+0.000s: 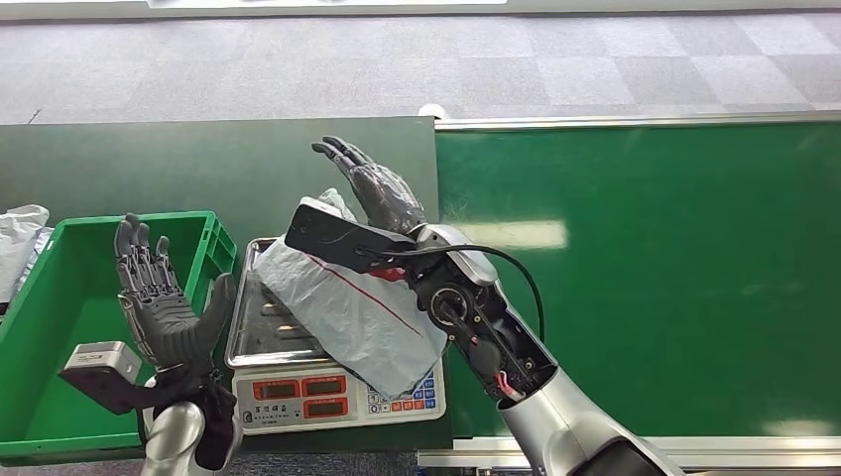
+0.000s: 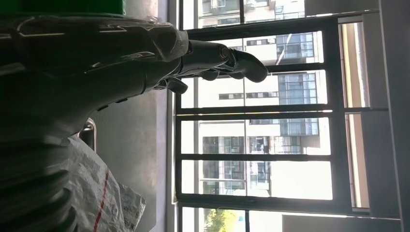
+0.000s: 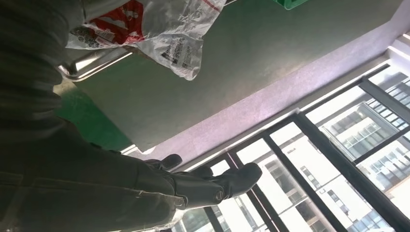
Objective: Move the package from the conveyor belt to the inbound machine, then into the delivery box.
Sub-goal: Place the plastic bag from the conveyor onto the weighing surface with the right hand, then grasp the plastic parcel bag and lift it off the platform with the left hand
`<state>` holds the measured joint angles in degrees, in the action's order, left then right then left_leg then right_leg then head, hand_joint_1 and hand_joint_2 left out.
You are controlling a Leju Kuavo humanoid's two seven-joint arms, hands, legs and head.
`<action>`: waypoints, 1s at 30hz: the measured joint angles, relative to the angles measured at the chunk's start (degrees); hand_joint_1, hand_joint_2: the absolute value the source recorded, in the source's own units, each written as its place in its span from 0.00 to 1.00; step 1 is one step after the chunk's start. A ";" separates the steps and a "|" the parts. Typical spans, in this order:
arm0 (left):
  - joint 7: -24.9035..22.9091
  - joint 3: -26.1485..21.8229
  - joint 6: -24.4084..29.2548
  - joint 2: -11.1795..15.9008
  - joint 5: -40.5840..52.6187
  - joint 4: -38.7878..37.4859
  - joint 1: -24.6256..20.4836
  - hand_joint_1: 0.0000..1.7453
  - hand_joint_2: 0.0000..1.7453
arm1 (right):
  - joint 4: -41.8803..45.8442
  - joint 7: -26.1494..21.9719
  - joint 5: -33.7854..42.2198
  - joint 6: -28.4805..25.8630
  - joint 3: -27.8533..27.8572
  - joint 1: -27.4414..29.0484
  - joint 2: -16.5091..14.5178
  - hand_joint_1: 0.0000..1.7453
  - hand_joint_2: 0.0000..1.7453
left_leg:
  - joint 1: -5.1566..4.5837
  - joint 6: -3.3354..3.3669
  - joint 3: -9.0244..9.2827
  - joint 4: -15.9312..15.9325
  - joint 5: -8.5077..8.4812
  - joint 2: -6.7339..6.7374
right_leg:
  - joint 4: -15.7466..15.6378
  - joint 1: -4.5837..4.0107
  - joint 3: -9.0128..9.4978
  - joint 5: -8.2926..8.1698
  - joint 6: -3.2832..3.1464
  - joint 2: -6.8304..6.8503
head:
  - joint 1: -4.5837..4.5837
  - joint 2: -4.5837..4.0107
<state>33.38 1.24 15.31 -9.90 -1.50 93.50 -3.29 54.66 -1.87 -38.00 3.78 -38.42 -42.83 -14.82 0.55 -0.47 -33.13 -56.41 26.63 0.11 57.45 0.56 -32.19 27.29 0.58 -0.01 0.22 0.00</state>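
On the scale's steel pan (image 1: 260, 332) lies the package (image 1: 347, 302), a soft, light, crinkly grey bag, between my empty spread-fingered left hand (image 1: 159, 297) and right hand (image 1: 382, 193); I judge bunched film grips best.

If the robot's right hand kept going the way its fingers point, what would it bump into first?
Probably nothing soon. The right hand points up and away over the dark green table, past the package on the scale. Its wrist view shows open air ahead; depth is unclear.

Left robot hand (image 1: 159, 302) raised, fingers spread, right robot hand (image 1: 382, 193) likewise
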 joint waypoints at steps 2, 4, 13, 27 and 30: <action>-0.12 0.06 -0.57 -0.25 0.84 0.37 0.69 0.00 1.00 | -0.01 -0.78 -0.89 -3.64 0.18 0.12 0.00 0.00 1.00 | 0.00 0.00 0.01 -0.01 0.00 0.00 | 0.00 0.00 -0.01 0.00 0.00 0.01 | 0.01 0.00; -0.23 0.50 -1.39 -0.51 2.84 0.77 1.45 0.00 1.00 | 1.43 -2.58 -2.45 -11.75 0.98 1.02 0.05 0.00 1.00 | 0.00 0.00 0.01 -0.02 0.00 -0.02 | -0.01 0.01 -0.02 0.00 0.00 0.05 | 0.01 0.00; -5.78 6.25 -2.79 -0.47 21.30 -1.56 -1.92 0.00 1.00 | 12.61 -5.43 -15.28 -37.29 6.44 9.29 2.46 0.00 1.00 | -0.01 -0.03 0.07 -0.03 0.03 -0.14 | -0.07 0.02 0.03 0.01 0.00 0.20 | 0.02 0.00; -13.56 13.24 10.43 0.68 47.09 -32.40 -20.46 0.00 1.00 | 27.33 -33.22 7.02 -42.33 25.09 35.41 7.07 0.00 1.00 | -0.01 -0.03 0.07 -0.03 0.10 0.12 | -0.07 0.01 0.00 -0.01 -0.02 -0.05 | 0.03 0.00; -13.68 13.80 10.45 0.67 47.14 -34.87 -21.35 0.00 1.00 | 28.12 -33.20 7.25 -42.39 25.45 36.39 7.61 0.00 1.00 | 0.00 -0.04 0.08 -0.02 0.09 0.11 | -0.07 0.00 0.00 -0.01 -0.02 -0.05 | 0.02 0.00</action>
<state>19.70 15.04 25.76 -9.22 45.63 58.63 -24.63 82.78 -35.07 -30.76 -38.62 -12.98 -6.45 -7.21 0.55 -0.51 -33.05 -56.43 26.73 0.22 57.38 0.56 -32.19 27.28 0.55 -0.06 0.24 0.00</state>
